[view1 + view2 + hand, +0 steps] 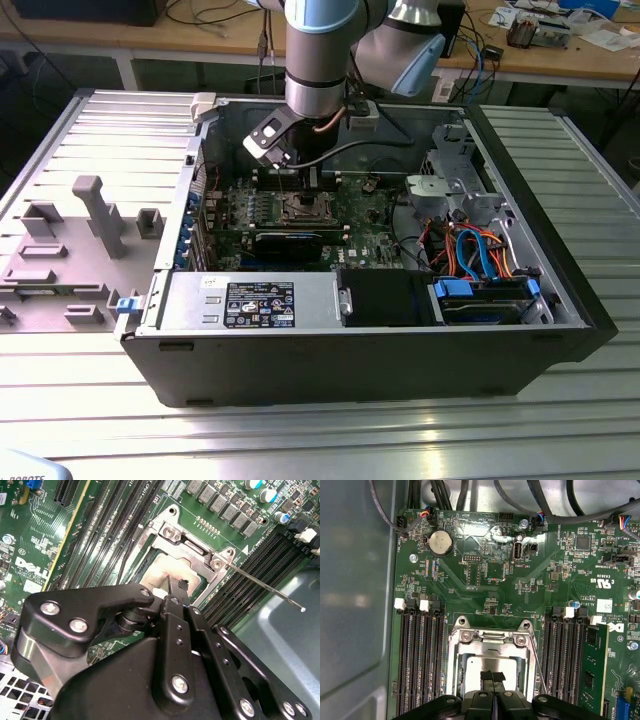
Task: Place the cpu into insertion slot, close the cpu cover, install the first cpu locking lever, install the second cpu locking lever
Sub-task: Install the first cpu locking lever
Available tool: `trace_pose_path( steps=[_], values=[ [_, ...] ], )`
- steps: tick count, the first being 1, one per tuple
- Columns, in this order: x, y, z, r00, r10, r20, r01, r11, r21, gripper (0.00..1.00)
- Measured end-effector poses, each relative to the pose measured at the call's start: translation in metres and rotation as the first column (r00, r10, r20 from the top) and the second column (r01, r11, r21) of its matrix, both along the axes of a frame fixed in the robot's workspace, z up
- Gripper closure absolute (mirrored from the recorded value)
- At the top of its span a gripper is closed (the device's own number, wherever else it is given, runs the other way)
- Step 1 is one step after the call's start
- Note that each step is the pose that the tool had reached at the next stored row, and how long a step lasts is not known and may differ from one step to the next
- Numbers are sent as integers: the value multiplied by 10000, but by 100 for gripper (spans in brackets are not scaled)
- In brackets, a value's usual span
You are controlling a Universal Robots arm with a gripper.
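My gripper (301, 192) reaches down into the open computer case over the green motherboard. In both wrist views its two black fingers (487, 677) are pressed together, gripper (176, 586) just above the middle of the insertion slot (490, 667). The cpu (161, 569) lies in the slot, its silver-grey top showing through the window of the cpu cover (454, 665), which lies flat around it. One thin wire locking lever (265, 587) juts out from the socket corner over the memory slots; a second lever (538, 666) runs along the socket's side.
Long black memory slots (420, 660) flank the socket, and a green memory card (592, 667) stands in one. A coin battery (440, 542) and cables (470, 250) sit nearby. The grey case wall (355, 605) is close beside the board. A grey parts fixture (90, 215) lies outside the case.
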State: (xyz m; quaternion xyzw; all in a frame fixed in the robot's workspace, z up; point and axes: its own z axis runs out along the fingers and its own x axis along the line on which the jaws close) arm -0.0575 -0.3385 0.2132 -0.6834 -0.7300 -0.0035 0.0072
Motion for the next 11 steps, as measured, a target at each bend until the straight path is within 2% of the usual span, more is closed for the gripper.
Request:
trace_pose_path(
  steps=[6, 11],
  values=[
    [0, -1, 16, 10000, 0, -1, 0, 10000, -1, 89],
    [0, 0, 65, 10000, 0, 0, 0, 10000, 2, 89]
  ],
)
